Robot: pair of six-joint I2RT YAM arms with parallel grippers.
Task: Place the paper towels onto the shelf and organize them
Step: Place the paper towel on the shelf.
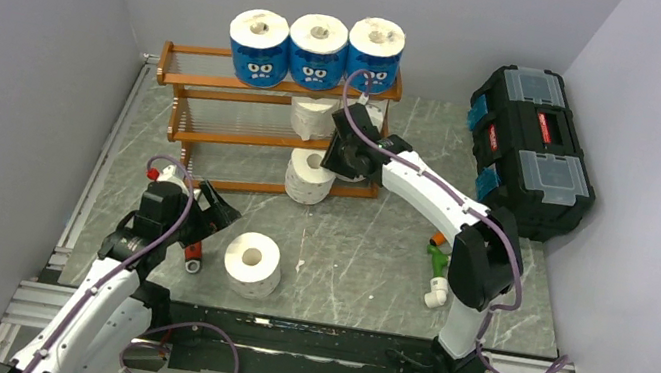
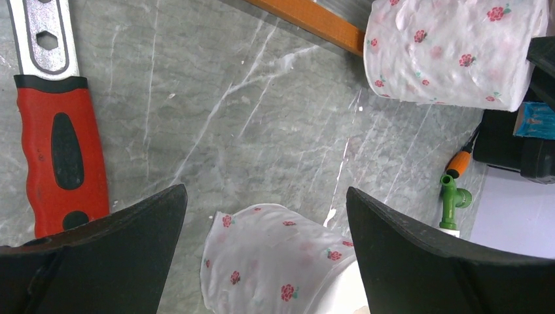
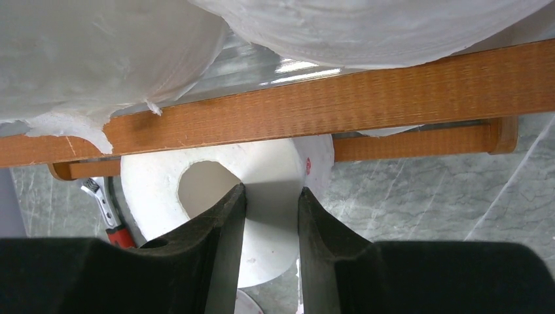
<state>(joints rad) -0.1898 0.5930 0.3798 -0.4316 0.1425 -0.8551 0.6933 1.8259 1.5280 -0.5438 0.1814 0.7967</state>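
Note:
The orange-brown shelf [image 1: 214,132] stands at the back with three blue-wrapped paper towels [image 1: 316,52] on its top tier and a white roll [image 1: 311,117] on the middle tier. My right gripper [image 3: 272,191] is shut on the wall of another white roll [image 3: 275,163], one finger inside its core, just below the middle rail [image 3: 327,111]. That roll [image 1: 310,175] sits at the bottom tier's right front. My left gripper [image 2: 265,193] is open beside a rose-printed roll [image 2: 275,261], the one lying on the table [image 1: 253,263]. The jaws do not touch it.
A black toolbox [image 1: 530,149] stands at the back right. A red-handled wrench [image 2: 62,150] lies left of the loose roll. Green and white pipe fittings [image 1: 437,270] lie by the right arm's base. Grey walls close in both sides.

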